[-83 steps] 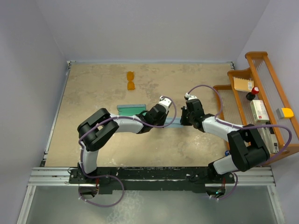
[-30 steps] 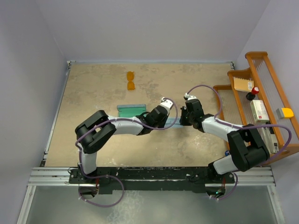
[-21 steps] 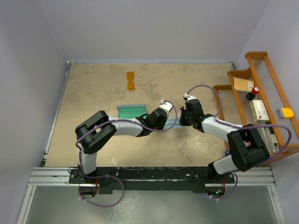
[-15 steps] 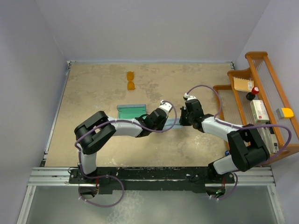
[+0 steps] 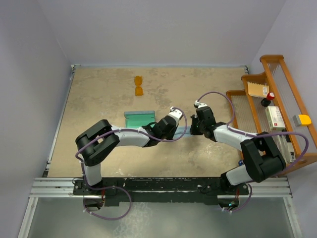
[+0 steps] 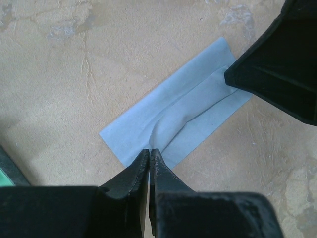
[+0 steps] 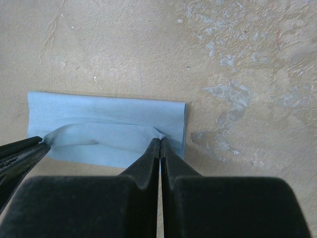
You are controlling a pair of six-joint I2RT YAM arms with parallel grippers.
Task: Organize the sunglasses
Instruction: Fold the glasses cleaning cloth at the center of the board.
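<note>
The sunglasses, small with orange lenses, lie on the table at the far middle, well away from both grippers. A grey-blue case with teal lining lies open left of the left gripper. A folded light-blue cloth lies between the grippers. My left gripper is shut on the cloth's upper layer at its left end. My right gripper is shut on the same layer at its right end. The pinched layer stands up slightly from the cloth in a ridge.
A wooden rack with small boxes and a red-capped bottle stands along the right edge. The case's corner shows in the left wrist view. The right gripper's body looms over the cloth's far end.
The left arm's elbow has swung left and lower while its gripper stays at the cloth. The right arm has barely moved.
</note>
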